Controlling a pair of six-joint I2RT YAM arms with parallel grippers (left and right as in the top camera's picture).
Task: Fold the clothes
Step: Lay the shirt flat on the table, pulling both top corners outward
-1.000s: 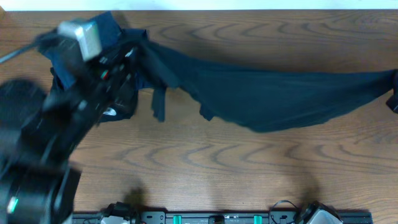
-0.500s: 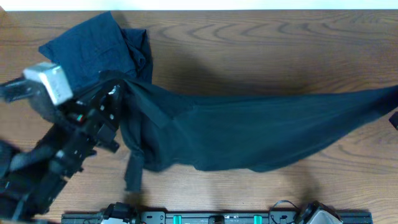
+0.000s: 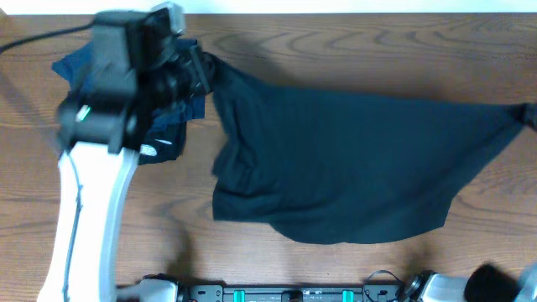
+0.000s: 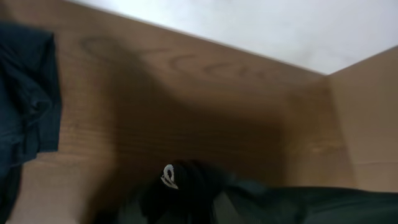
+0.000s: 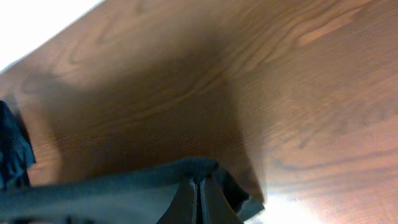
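Black top: stretched across the wooden table, held at both ends, lower edge sagging toward the near side. Left gripper pinched shut on the top's left end, just beside the navy folded garments. Right gripper clamped tight on the right end, at the table's far right side. Left wrist view: small white logo on the bunched fabric.
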